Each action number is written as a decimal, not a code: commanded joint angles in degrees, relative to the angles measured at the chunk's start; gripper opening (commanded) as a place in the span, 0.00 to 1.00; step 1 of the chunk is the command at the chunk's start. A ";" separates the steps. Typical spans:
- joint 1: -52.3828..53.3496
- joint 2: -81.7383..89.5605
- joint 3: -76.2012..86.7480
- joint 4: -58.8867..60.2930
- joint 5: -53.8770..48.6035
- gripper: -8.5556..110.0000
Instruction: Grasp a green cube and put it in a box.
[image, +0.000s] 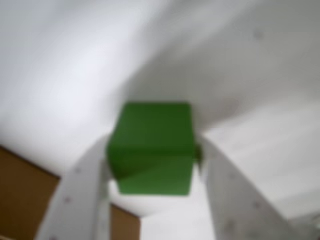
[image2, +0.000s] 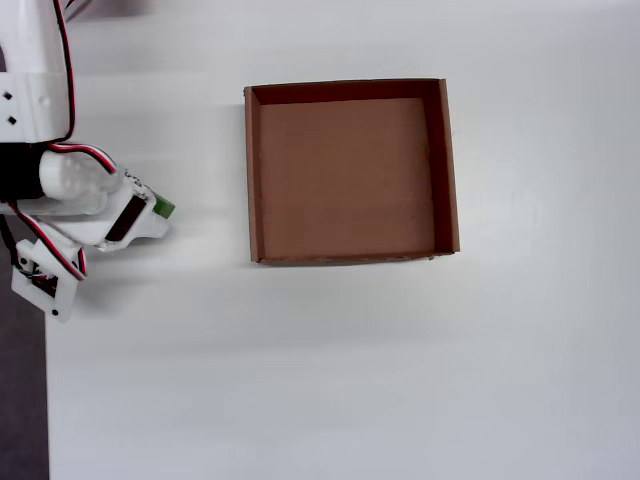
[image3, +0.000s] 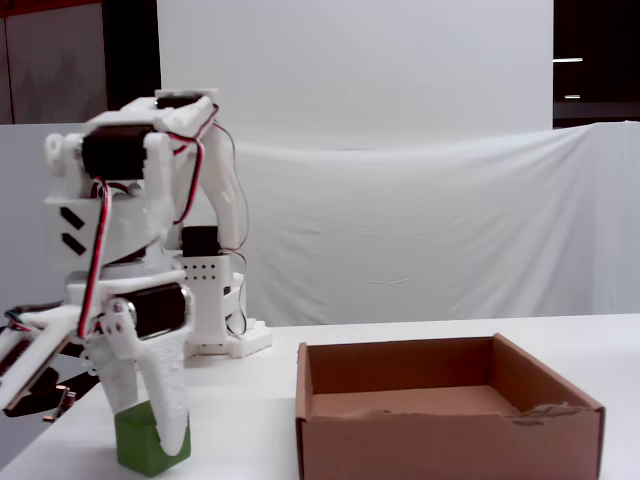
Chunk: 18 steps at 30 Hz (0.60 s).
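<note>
The green cube (image: 152, 150) sits between my two white fingers in the blurred wrist view, and both fingers press its sides. My gripper (image: 152, 155) is shut on it. In the overhead view only a corner of the cube (image2: 163, 208) shows past the gripper (image2: 155, 215), well left of the brown cardboard box (image2: 250, 170). In the fixed view the gripper (image3: 150, 435) points down with the cube (image3: 138, 447) at its tip, low over the white table, left of the box (image3: 440, 445). The box is empty. I cannot tell whether the cube touches the table.
A corner of the box (image: 20, 195) shows at the lower left of the wrist view. The arm's base (image3: 215, 300) stands behind the gripper. The table's left edge (image2: 45, 400) lies close to the arm. A white cloth backdrop (image3: 420, 230) hangs behind.
</note>
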 joint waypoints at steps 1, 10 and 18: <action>0.00 1.05 -2.99 -0.79 0.26 0.21; 0.09 1.41 -2.72 -2.02 0.35 0.19; -1.32 7.12 -2.72 -2.11 0.35 0.19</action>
